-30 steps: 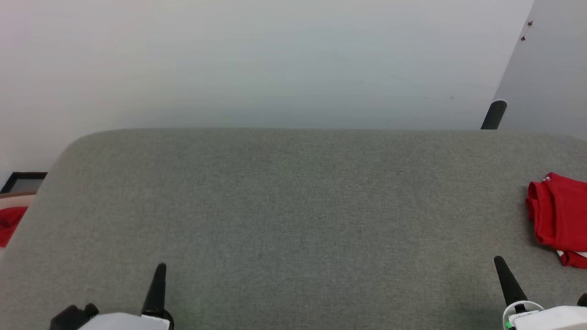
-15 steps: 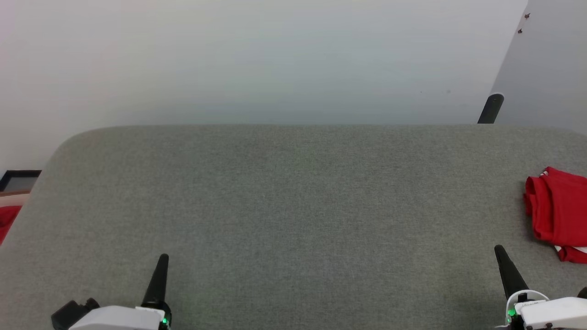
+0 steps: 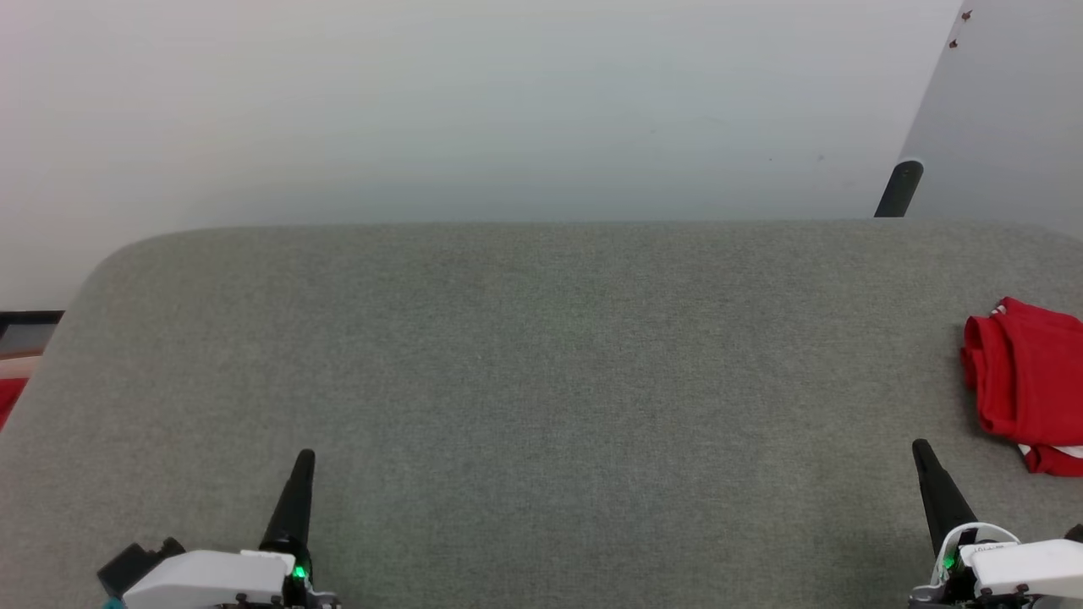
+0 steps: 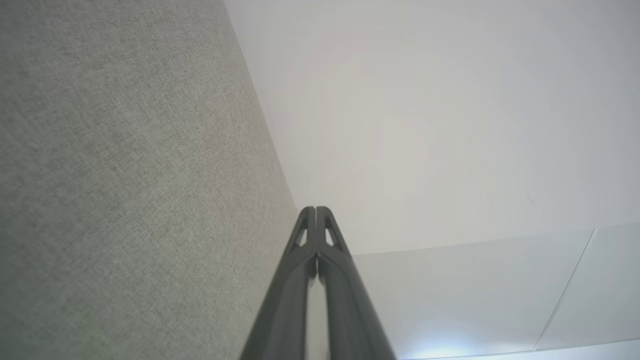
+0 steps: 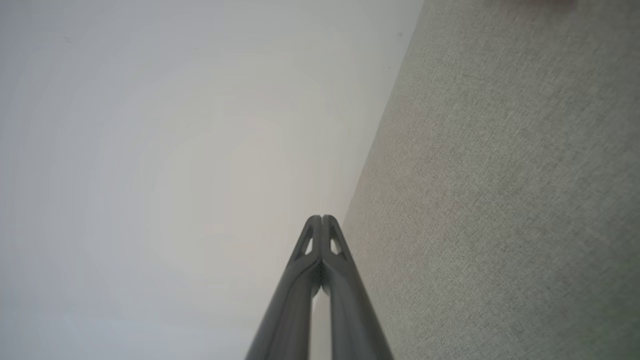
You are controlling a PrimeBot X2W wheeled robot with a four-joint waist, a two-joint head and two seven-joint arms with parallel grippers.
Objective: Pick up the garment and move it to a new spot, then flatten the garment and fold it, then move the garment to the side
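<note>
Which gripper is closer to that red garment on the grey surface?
Right. The right gripper sits just left of the red garment; the left gripper is far across the grey surface.

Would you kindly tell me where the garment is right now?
In the head view, the garment lies folded on the table, far right, just beyond the right end effector.

Bright, soft, even light covers the grey table (image 3: 541, 364), leaving barely any shadow. The wall (image 3: 423, 110) tints faintly pink at the head view's upper left. A green lamp (image 3: 298, 573) glows at the base of the left tool (image 3: 305, 458), lower left. A pale glare patch (image 4: 430, 345) sits at the left wrist view's bottom edge; the surface there is smooth.
</note>
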